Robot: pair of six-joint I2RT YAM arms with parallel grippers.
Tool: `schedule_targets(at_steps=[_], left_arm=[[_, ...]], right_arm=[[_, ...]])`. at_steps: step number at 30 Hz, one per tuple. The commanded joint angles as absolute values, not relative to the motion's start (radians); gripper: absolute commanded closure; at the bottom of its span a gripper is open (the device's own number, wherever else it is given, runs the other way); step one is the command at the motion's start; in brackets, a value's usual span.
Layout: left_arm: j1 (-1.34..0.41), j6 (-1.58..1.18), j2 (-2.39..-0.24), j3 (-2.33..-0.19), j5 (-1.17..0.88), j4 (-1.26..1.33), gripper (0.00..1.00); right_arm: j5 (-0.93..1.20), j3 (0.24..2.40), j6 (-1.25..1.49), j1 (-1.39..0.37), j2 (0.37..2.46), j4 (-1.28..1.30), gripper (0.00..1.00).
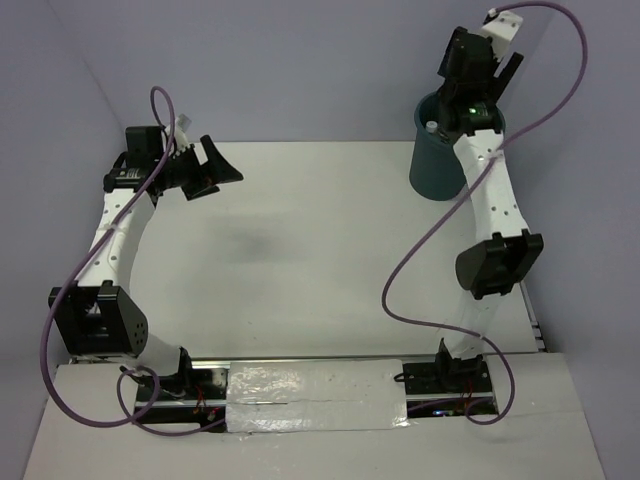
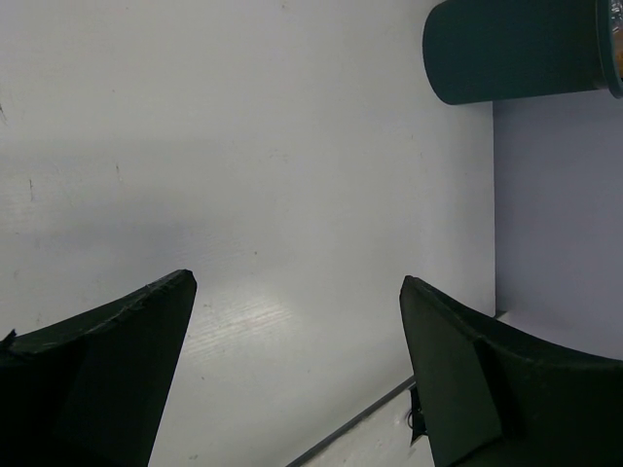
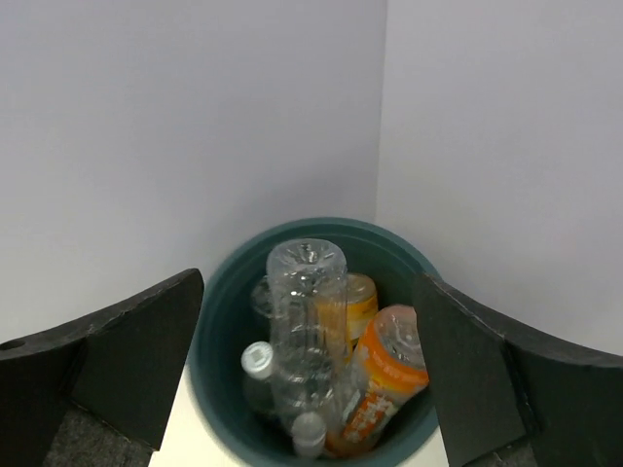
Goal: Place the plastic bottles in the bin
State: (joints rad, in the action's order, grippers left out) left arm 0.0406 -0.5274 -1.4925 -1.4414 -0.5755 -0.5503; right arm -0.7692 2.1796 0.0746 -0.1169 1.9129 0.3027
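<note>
All four bottles look to be inside the dark teal bin (image 3: 216, 331), which stands at the far right corner of the tabletop (image 1: 330, 250), close against the walls. The right gripper (image 3: 310, 284) hangs directly over the bin's mouth, its jaws spread wide and holding nothing. Looking down between them I see a tall clear bottle (image 3: 307, 331) standing roughly on end, base uppermost, its long axis running down into the bin. An orange bottle (image 3: 387, 375) leans to its right, a second orange bottle (image 3: 358, 300) sits behind that, and a capped clear bottle (image 3: 258, 365) is on the left. The left gripper (image 2: 297, 284) is well apart from the bin, over the left side of the tabletop, likewise spread open and empty. The right arm is much the nearer to the bin, and I'd judge the task done or nearly so, since no bottle shows on the tabletop. The bin's base is cut off in the right wrist view, any label on the clear bottles is hard to make out, and from above the right arm covers part of the rim.
</note>
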Motion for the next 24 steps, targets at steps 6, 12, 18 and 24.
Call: schedule_targets(at_steps=[6, 12, 18, 24], left_arm=[[0.038, -0.529, -1.373, -1.416, -0.528, -0.526, 0.01], [0.038, -0.514, -1.319, -1.446, -0.448, -0.551, 0.01], [0.038, -0.526, -1.286, -1.457, -0.413, -0.54, 0.01], [0.038, -0.545, -1.282, -1.47, -0.428, -0.535, 0.01]], right_arm=[[-0.409, 2.176, 0.277, -0.112, 1.613, 0.656, 0.05], [-0.184, 1.823, 0.377, -0.13, 1.425, 0.77, 0.0], [-0.199, 1.527, 0.4, -0.167, 1.221, 0.773, 0.0], [-0.284, 1.451, 0.396, -0.175, 1.105, 0.792, 0.0]])
